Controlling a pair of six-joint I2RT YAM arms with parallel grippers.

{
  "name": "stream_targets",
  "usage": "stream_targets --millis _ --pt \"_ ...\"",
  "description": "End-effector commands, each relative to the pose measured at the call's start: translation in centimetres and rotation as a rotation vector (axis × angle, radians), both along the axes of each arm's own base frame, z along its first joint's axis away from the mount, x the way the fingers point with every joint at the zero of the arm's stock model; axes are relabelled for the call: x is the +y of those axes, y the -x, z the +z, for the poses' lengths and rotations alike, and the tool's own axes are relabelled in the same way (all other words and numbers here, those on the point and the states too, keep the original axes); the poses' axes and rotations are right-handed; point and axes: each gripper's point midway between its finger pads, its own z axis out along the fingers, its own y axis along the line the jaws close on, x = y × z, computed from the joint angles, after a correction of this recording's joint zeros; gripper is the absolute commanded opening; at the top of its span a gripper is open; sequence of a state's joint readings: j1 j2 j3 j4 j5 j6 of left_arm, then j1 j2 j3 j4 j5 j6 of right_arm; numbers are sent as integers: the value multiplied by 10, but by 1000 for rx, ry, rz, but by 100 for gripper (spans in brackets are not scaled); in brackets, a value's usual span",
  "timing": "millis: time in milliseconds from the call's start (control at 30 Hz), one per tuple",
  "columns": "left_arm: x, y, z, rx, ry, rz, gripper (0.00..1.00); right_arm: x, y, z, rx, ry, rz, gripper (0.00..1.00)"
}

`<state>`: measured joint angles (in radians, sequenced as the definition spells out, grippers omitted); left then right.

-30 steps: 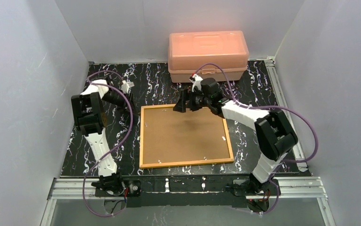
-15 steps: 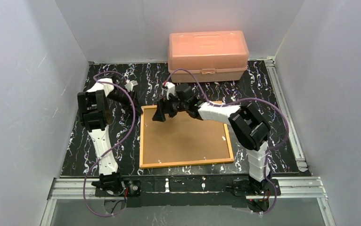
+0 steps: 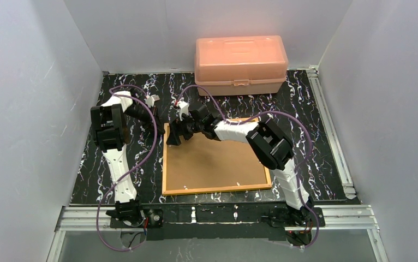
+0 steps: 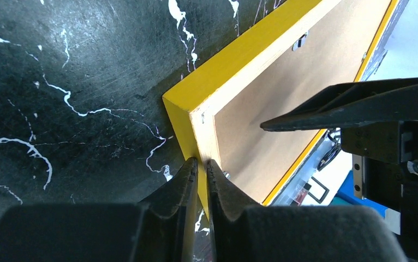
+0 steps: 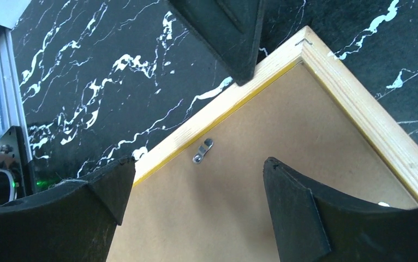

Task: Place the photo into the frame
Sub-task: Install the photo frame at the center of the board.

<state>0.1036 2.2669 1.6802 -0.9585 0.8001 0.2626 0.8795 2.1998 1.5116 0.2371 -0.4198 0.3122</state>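
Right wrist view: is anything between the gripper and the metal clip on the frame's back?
Nothing visible does. The clip lies bare on the frame, straight ahead of the open right gripper; the left gripper sits aside at the rim.

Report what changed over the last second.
The right hand, open, swept left along the far edge of the frame to its far left corner. The left hand edged toward that corner's side, its fingers nearly shut; a grip is unclear. The frame and pink box stayed put.
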Motion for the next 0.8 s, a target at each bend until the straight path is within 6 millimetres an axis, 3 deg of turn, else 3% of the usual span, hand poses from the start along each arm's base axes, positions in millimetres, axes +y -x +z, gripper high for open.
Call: stream_targets --millis 0,767 --pt "4 1 -7 -10 -53 -24 8 21 -6 14 -50 -56 20 94" --pt "12 1 -6 -30 -98 -36 5 36 29 0 39 -69 87 93"
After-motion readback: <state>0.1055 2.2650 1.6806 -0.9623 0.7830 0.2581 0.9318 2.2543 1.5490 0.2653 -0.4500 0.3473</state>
